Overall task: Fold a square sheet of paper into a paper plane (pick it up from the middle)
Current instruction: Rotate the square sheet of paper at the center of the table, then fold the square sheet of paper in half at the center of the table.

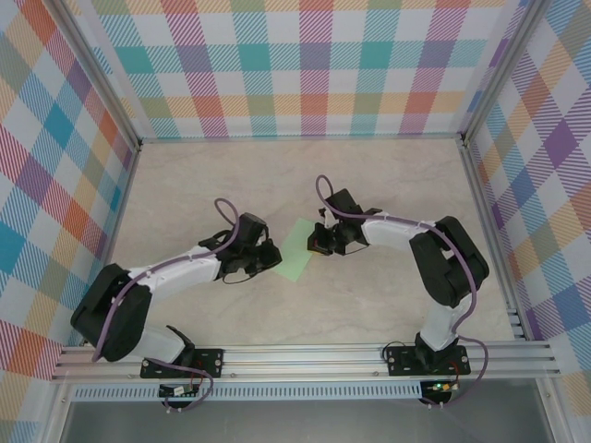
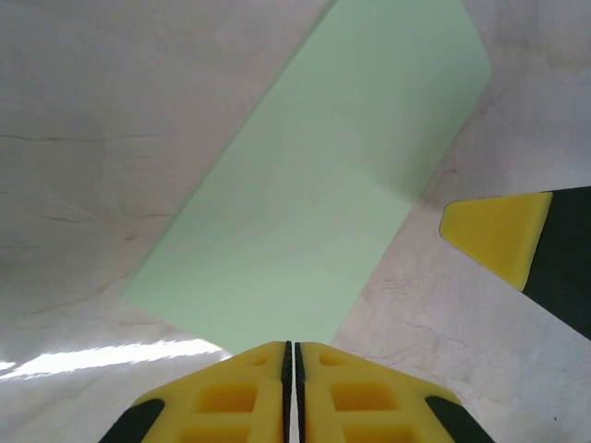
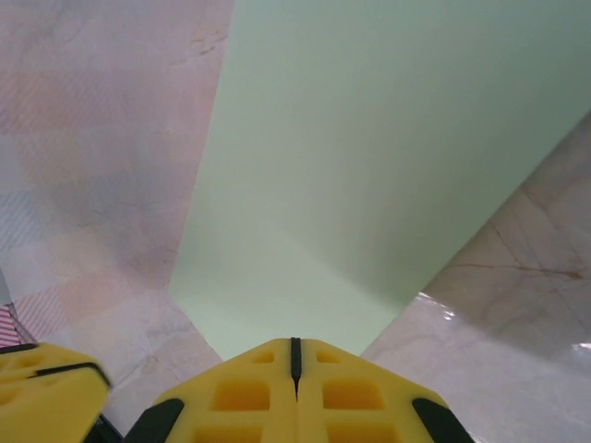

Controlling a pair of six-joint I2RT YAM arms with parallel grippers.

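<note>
Marbled tabletop (image 1: 194, 185); left gripper (image 2: 291, 349) closes in on, right gripper (image 3: 295, 343) pinches smooth mint square sheet of paper (image 2: 314, 203)

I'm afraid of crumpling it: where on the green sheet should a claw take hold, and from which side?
At a corner, judging by its pose: the square sheet of paper lies nearly flat on the table, so only its thin rim offers a pinch. Come in low from the sides, as the closing left claw and shut right claw seem to, each at its own near corner.
</note>
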